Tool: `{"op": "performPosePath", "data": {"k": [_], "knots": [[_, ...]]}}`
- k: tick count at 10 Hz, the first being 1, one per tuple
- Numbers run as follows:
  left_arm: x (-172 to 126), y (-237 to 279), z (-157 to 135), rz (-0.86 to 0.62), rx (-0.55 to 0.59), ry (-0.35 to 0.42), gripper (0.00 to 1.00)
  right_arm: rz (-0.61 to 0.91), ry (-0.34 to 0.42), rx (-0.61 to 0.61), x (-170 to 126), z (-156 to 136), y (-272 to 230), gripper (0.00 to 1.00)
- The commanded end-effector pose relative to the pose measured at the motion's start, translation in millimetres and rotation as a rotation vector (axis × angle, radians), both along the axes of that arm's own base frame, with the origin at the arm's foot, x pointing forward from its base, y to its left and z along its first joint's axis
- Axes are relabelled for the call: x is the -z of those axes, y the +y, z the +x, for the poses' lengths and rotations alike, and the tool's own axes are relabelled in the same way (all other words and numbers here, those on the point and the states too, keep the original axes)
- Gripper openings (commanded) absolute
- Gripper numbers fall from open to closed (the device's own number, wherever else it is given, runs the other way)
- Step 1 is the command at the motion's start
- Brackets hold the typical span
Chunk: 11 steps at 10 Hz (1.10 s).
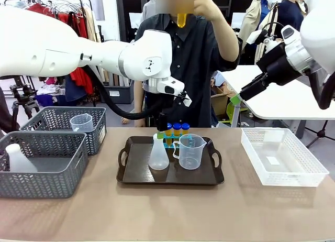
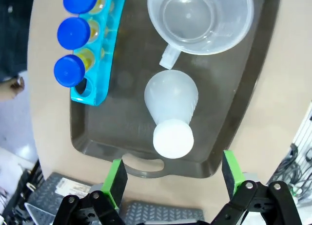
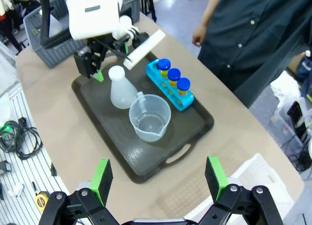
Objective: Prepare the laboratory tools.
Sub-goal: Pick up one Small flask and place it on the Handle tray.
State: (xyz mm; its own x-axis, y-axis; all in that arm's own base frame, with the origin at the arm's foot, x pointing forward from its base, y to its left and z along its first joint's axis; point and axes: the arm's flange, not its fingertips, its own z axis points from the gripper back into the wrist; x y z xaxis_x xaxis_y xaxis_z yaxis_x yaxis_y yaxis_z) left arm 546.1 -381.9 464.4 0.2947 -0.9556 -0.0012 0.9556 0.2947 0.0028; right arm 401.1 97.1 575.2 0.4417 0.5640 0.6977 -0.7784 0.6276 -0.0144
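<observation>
Conical flask (image 2: 171, 108) upright on dark tray (image 2: 243, 93), beside measuring beaker (image 2: 201, 19) and blue tube rack (image 2: 96, 54). Left gripper (image 2: 170, 176) hovers above flask, jaws apart; right gripper (image 3: 158, 178) raised, jaws apart. Next: descend, clamp flask neck.

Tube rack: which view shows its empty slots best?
Left wrist view: it looks straight down on the rack, showing three capped tubes and one open slot. The right wrist view shows it smaller, at an angle; the front view hides it behind flask and beaker.
</observation>
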Motion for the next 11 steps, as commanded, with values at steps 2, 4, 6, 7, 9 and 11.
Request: {"op": "performPosePath", "data": {"k": [2,4,6,7,9,11], "knots": [[-29.8,46.2,-10.0,-0.163,0.159,0.070,1.00,0.018,0.006,-0.003,-1.4,0.0,-0.5,1.00],[-57.7,81.8,-11.0,-0.277,0.172,0.044,1.00,0.018,0.006,-0.003,-1.4,0.0,-0.5,1.00],[-85.8,112.1,-17.9,-0.396,0.185,-0.007,1.00,0.018,0.006,-0.003,-1.4,0.0,-0.5,1.00],[-97.9,128.4,-15.4,-0.454,0.193,-0.037,1.00,0.018,0.006,-0.003,-1.4,0.0,-0.5,1.00],[-115.7,149.5,-17.3,-0.492,0.179,-0.082,1.00,0.018,0.006,-0.003,-1.4,0.0,-0.5,1.00],[-132.1,170.3,-25.7,-0.563,0.179,-0.134,1.00,0.018,0.006,-0.003,-1.4,0.0,-0.5,1.00]]}}
